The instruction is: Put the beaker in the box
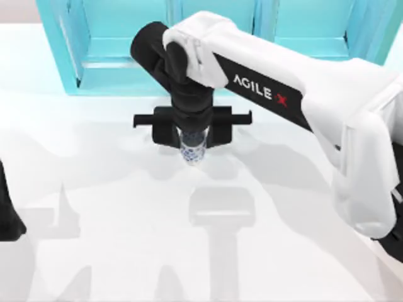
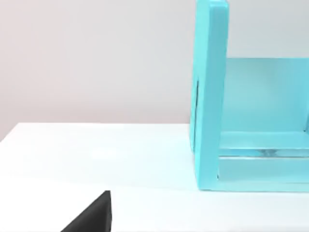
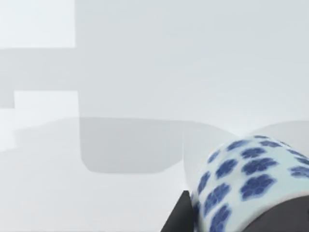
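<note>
While the right gripper (image 1: pixel 192 139) hangs over mid-table near the turquoise shelf (image 1: pixel 107 69), jaws clenched on the beaker (image 1: pixel 192 153); left arm (image 1: pixel 7 214) parked at left edge, jaw state unclear.

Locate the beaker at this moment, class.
In the top view the beaker sits near the table's middle, in the right pincer, just in front of the turquoise shelf.
</note>
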`<move>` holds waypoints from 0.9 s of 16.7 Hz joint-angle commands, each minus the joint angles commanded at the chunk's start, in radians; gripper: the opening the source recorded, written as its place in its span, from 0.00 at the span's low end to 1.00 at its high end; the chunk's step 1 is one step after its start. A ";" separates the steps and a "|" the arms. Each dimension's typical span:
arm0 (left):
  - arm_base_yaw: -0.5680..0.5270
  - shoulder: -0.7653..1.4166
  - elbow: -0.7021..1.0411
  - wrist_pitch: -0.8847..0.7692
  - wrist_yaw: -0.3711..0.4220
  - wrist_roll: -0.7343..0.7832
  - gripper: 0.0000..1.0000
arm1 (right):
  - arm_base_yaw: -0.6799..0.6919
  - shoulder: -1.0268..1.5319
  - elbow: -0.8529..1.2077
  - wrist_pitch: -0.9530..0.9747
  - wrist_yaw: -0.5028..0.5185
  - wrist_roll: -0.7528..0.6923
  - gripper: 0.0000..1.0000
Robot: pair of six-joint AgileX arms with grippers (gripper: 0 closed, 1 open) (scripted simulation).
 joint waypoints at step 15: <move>0.000 0.000 0.000 0.000 0.000 0.000 1.00 | -0.344 -0.334 -0.331 -0.004 -0.073 -0.350 0.00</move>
